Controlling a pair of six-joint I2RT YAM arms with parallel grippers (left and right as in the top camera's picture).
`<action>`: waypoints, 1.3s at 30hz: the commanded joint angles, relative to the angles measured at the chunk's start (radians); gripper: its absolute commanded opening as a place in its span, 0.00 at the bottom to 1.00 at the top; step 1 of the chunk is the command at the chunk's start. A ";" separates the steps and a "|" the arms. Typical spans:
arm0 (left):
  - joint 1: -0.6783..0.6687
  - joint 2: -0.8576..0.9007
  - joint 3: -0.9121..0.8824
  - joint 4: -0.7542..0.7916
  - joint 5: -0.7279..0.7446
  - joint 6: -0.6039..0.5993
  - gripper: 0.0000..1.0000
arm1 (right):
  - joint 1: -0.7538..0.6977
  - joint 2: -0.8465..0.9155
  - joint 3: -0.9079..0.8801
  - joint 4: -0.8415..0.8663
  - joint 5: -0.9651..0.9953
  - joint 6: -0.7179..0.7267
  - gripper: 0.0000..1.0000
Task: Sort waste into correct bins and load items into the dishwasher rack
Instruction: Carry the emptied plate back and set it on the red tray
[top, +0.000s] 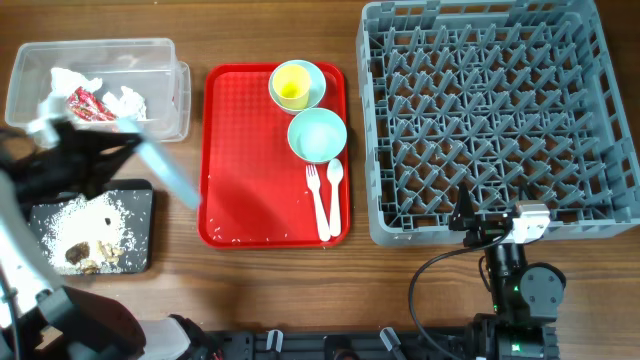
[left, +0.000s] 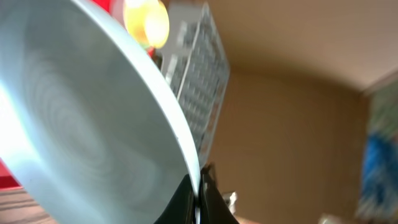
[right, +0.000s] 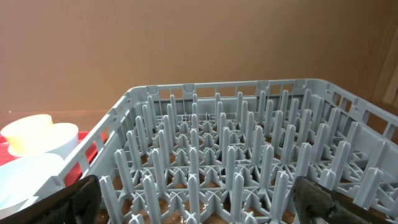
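1. Left pincer: pressed shut on the rim of the plate. The plate hangs tilted over the bench, between the black tray and the red tray.
2. Right pincer: spread wide, holding nothing, at the near wall of the rack.
3. Tub: holds napkins and 1 wrapper.
4. Black tray: holds scraps and crumbs.
5. Red tray: carries the cup inside the blue bowl, the green bowl, 1 fork and 1 spoon.
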 joint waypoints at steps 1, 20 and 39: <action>-0.223 -0.017 0.000 0.078 -0.159 -0.014 0.04 | -0.005 -0.006 -0.002 0.005 -0.012 0.014 1.00; -1.025 0.206 0.000 0.466 -0.993 -0.728 0.04 | -0.005 -0.006 -0.002 0.005 -0.013 0.014 1.00; -0.974 0.263 0.101 0.443 -1.140 -0.774 0.44 | -0.005 -0.006 -0.002 0.005 -0.013 0.014 1.00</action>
